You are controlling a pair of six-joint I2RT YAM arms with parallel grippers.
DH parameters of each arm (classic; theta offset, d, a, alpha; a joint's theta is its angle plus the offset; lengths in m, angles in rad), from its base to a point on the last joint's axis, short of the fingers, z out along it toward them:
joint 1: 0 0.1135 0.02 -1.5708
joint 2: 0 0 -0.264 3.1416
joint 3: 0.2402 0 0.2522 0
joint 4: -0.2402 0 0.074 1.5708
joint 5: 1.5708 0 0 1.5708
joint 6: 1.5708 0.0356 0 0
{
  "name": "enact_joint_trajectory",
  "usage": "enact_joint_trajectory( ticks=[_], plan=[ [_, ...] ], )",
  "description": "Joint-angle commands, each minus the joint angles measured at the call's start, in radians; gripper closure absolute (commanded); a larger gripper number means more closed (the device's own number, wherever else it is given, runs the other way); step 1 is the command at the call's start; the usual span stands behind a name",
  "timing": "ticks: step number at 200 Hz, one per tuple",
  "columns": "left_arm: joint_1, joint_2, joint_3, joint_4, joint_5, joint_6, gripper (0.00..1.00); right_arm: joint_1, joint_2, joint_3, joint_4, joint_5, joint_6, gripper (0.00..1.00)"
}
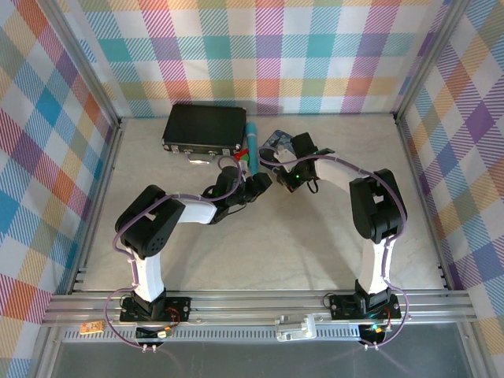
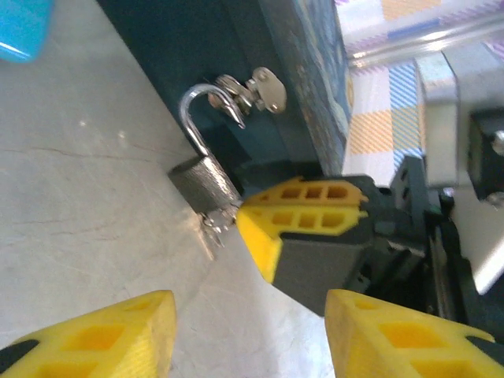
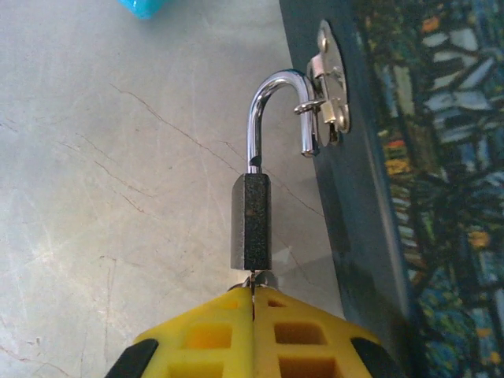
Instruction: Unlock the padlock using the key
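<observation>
**Item 1.** Small silver-grey metal padlock with a dark body and a bright looped shackle.
- Location: beside the side wall of the blue painted tin box.
- The shackle is hooked through the tin's silver hasp staple.
- The body is low over the pale bench; contact cannot be told.
- The shackle's free end stands clear of the body, so the lock looks sprung.

**Item 2.** Thin silver metal key, seated in the underside of the padlock body. A sliver shows.

**Item 3.** Right pincer: yellow fingers pressed together on the key.

**Item 4.** Left pincer: fingers wide apart, empty, near the padlock.

**Hazards.**
- The padlock hangs loose on the staple, so a twist may turn the whole body rather than the key.
- A sideways pull could bend the key, slip it from the grip, or drag the tin.
- The pincers sit close, so the left one moving in could knock the right.
</observation>
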Motion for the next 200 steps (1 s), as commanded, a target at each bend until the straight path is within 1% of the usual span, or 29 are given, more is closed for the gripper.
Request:
enact_joint_trajectory(
  ticks=[1, 30, 65, 107, 123, 162, 182, 200],
  plan=[
    [-0.007, 0.067, 0.064, -0.014, -0.099, -0.008, 0.52, 0.005, 0.007, 0.027, 0.020, -0.048, -0.013, 1.00],
    [-0.012, 0.135, 0.138, 0.006, -0.145, -0.014, 0.53, 0.000, 0.007, 0.035, 0.014, -0.111, 0.024, 1.00],
    [-0.014, 0.181, 0.170, 0.021, -0.179, -0.024, 0.50, -0.019, 0.022, 0.073, -0.013, -0.194, 0.076, 1.00],
    [-0.018, 0.238, 0.204, 0.073, -0.158, -0.081, 0.50, -0.026, 0.050, 0.105, -0.046, -0.209, 0.087, 1.00],
    [-0.027, 0.241, 0.204, 0.075, -0.163, -0.100, 0.48, -0.026, 0.050, 0.105, -0.048, -0.212, 0.092, 1.00],
    [-0.038, 0.262, 0.194, 0.153, -0.209, -0.211, 0.44, -0.027, 0.049, 0.099, -0.045, -0.234, 0.110, 1.00],
    [-0.043, 0.283, 0.193, 0.202, -0.221, -0.297, 0.45, -0.027, 0.044, 0.090, -0.039, -0.255, 0.137, 1.00],
    [-0.052, 0.280, 0.180, 0.235, -0.243, -0.329, 0.46, -0.027, 0.040, 0.081, -0.035, -0.277, 0.173, 1.00]
  ],
)
